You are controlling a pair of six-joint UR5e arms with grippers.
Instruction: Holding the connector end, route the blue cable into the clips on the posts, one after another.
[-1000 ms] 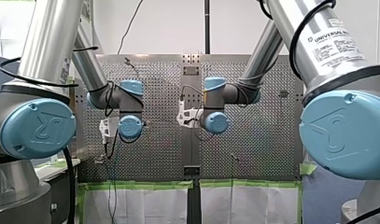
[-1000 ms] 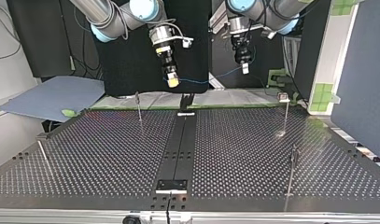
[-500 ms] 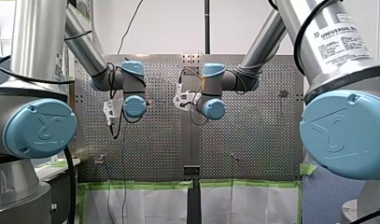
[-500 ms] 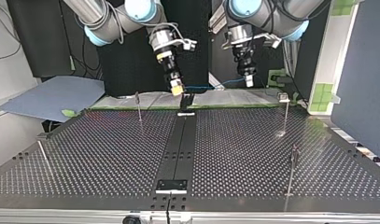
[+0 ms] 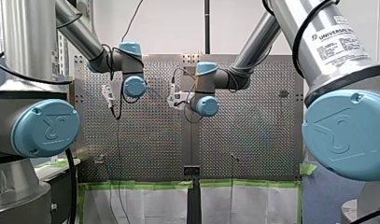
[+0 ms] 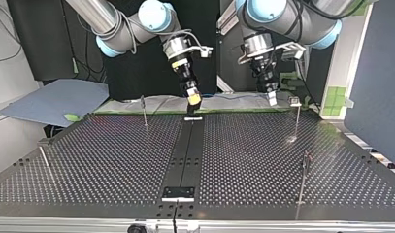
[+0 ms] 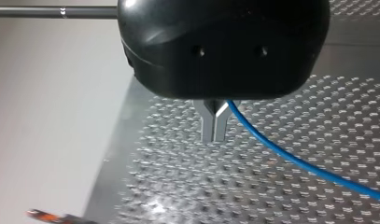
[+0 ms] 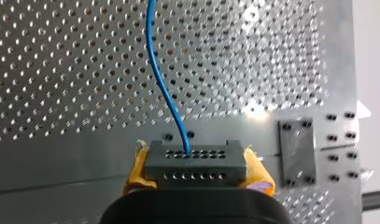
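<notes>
While my right pincer (image 6: 194, 99) is clamping the connector (image 8: 195, 161), my left pincer (image 6: 271, 100) is pinching the cable (image 7: 290, 158) just left of the top view's upper-right post (image 6: 297, 119).

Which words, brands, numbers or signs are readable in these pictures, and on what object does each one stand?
"UNIVERSAL RO…": on the white label on my right arm, front view; the rest of the word is cut off.
Small print beneath it: too small to read.
Raised logo, seemingly "UR": on the blue joint caps, front view.
Top and wrist views: no text.
</notes>
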